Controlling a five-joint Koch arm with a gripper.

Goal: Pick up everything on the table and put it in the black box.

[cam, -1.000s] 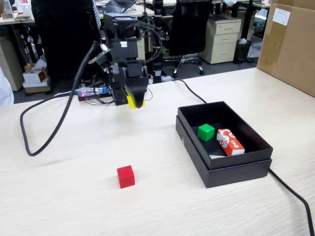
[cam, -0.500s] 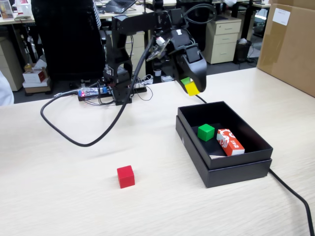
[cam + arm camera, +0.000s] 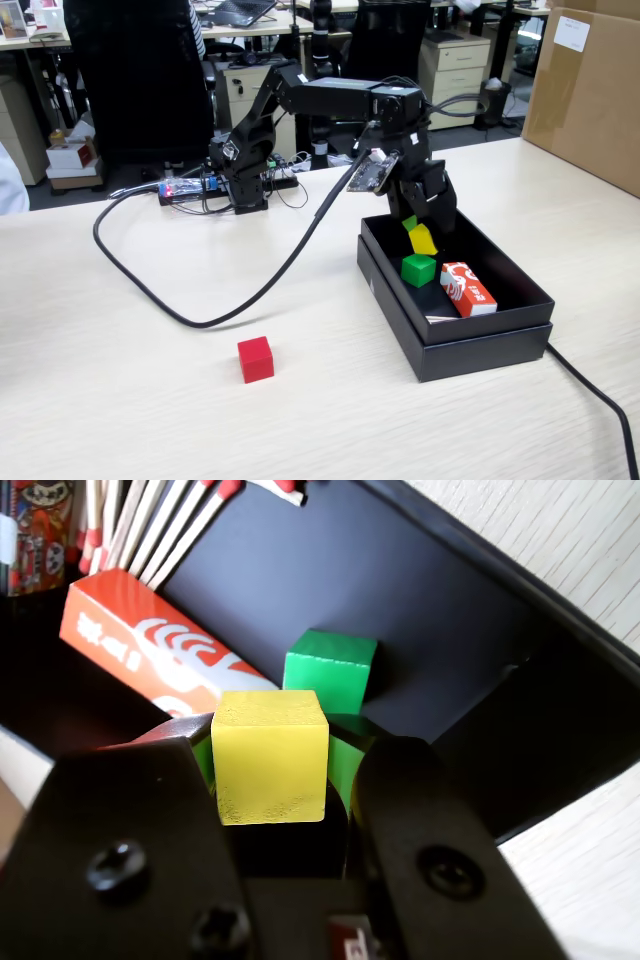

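My gripper (image 3: 422,228) hangs over the far end of the black box (image 3: 480,345) and is shut on the yellow cube (image 3: 423,240), held tilted at the jaw tips just above the box floor. In the wrist view the yellow cube (image 3: 270,755) sits between the green-padded jaws of the gripper (image 3: 272,765). The green cube (image 3: 418,269) lies inside the box, just in front of the gripper, and shows in the wrist view (image 3: 330,667) on the box floor (image 3: 420,600). The red cube (image 3: 255,359) lies on the beige table (image 3: 120,400), left of the box.
A red-and-white packet (image 3: 468,289) lies in the box beside the green cube, and shows in the wrist view (image 3: 150,650) with several matches (image 3: 150,520) beyond it. A black cable (image 3: 200,320) loops across the table. A brown carton (image 3: 590,90) stands at the right.
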